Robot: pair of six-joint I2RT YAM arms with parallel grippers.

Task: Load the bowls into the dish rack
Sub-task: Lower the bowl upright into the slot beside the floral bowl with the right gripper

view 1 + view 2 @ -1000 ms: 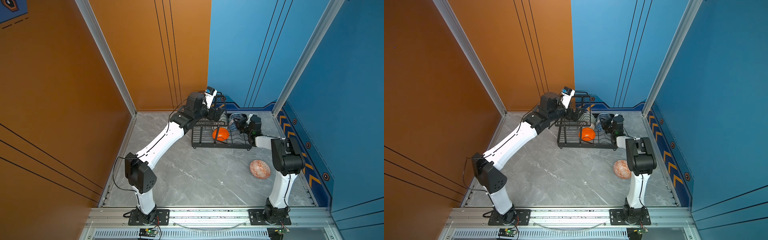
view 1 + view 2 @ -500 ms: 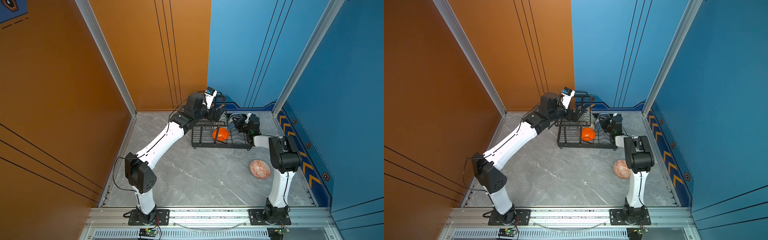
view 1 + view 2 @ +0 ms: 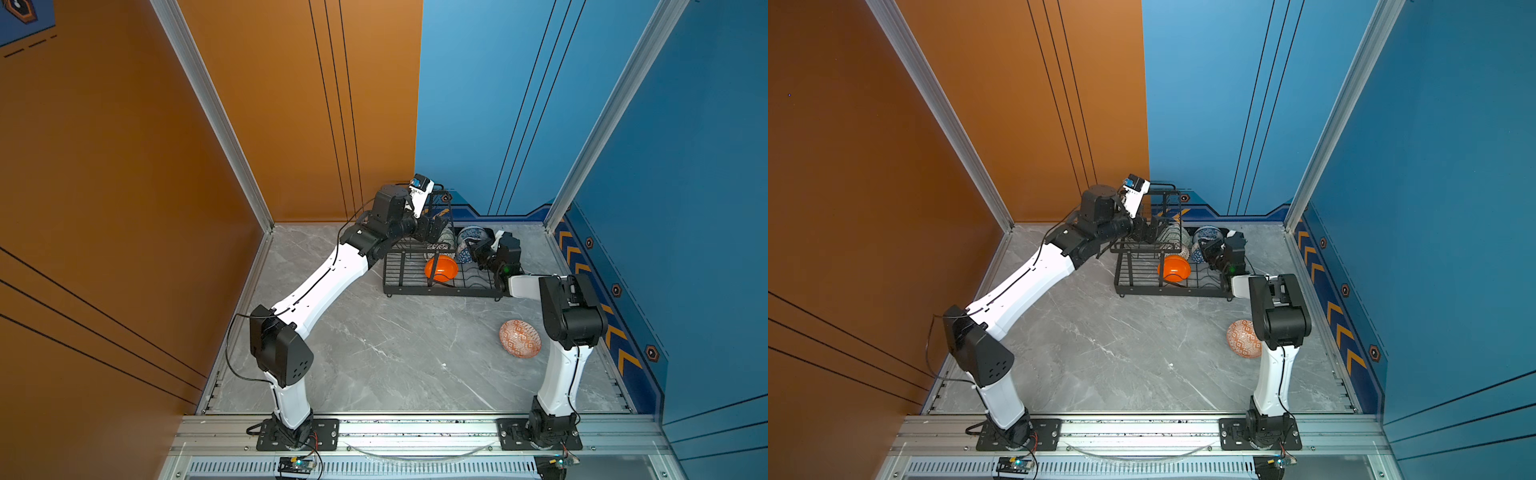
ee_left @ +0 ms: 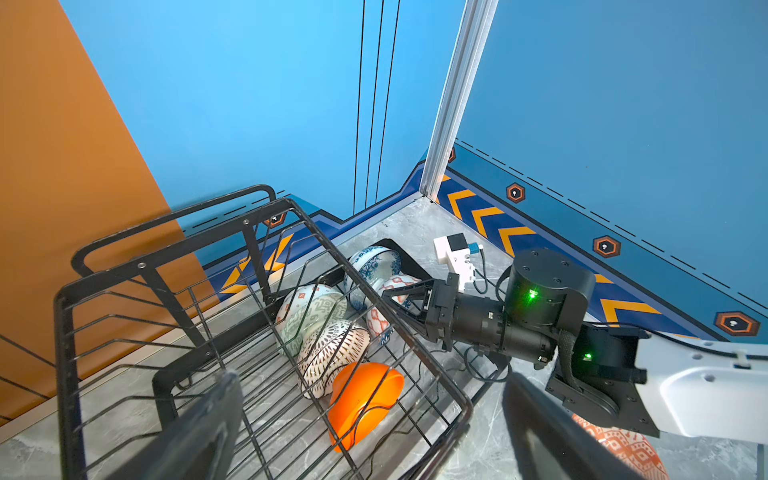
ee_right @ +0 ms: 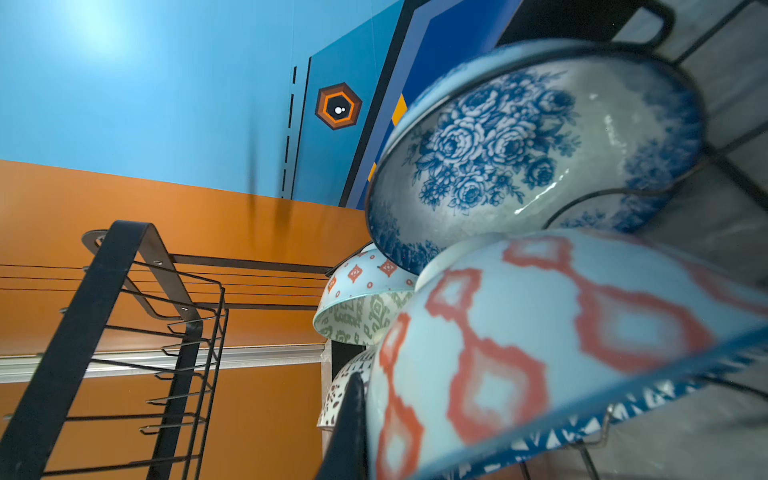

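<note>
The right gripper [image 4: 395, 297] has its jaws drawn together on the rim of the triangle bowl [image 5: 561, 332]. That bowl is tilted on edge over the right part of the rack [image 3: 399, 276], above its base tray. Whether it rests on the wires, I cannot tell. The bowl is white with red diamonds outside and has a band of blue triangles at the lip.

The floral bowl [image 5: 519, 141] is just behind it, at the rack's far right corner. It stands on edge in the tray, with its open side facing the right wrist camera.

Three more bowls stand on edge in a row along the middle of the rack's tray. The green bowl [image 4: 309, 316] is toward the rack's far side. The lattice bowl [image 4: 334, 353] leans against it, and the orange bowl [image 3: 441, 268] is toward the rack's front.

The left gripper [image 3: 432, 228] has its jaws spread wide and hangs over the rack's raised upper basket, at the rack's far left. In the left wrist view the bowl row shows through that basket's wires.

The red bowl [image 3: 519, 337] lies on the table [image 3: 374, 353], well apart from the rack and out past its front right corner. It is just beside the right arm's elbow in both top views.
</note>
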